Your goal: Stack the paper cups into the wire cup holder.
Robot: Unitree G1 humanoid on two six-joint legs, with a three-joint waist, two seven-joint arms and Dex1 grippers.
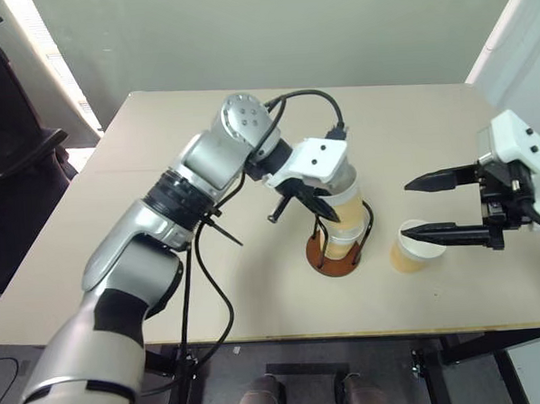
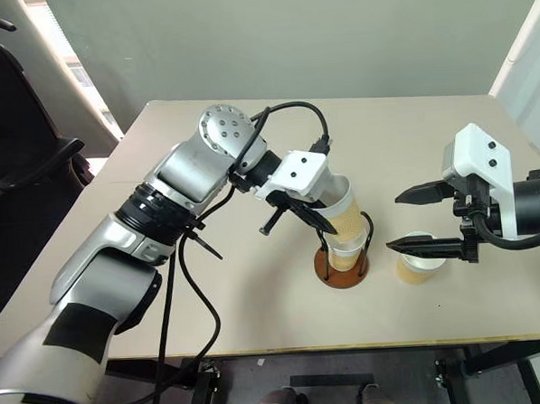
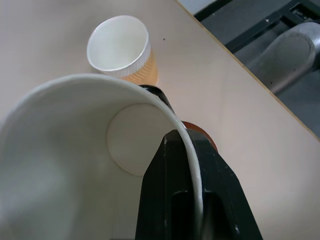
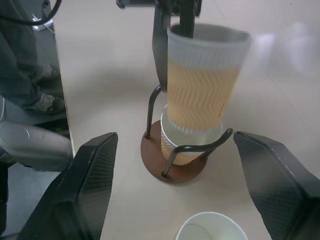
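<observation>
The wire cup holder (image 4: 175, 162) stands on the beige bench (image 1: 256, 284), and everything else sits around it. One paper cup (image 4: 186, 146) is already seated inside its black loops, upright on the reddish-brown base. Directly above that cup hangs a second cup (image 4: 200, 80), tilted slightly, its narrow bottom entering the seated cup's mouth. The left gripper (image 1: 320, 207) holds this upper cup with its jaws clamped together on the rim, one finger inside the wall and one outside, as the left wrist view shows. A third cup (image 1: 415, 247) stands upright on the bench just beside the holder, on the side toward the robot's right arm. The right gripper (image 1: 438, 207) hovers over that third cup, jaws spread wide apart and gripping nothing, pointing toward the holder.
</observation>
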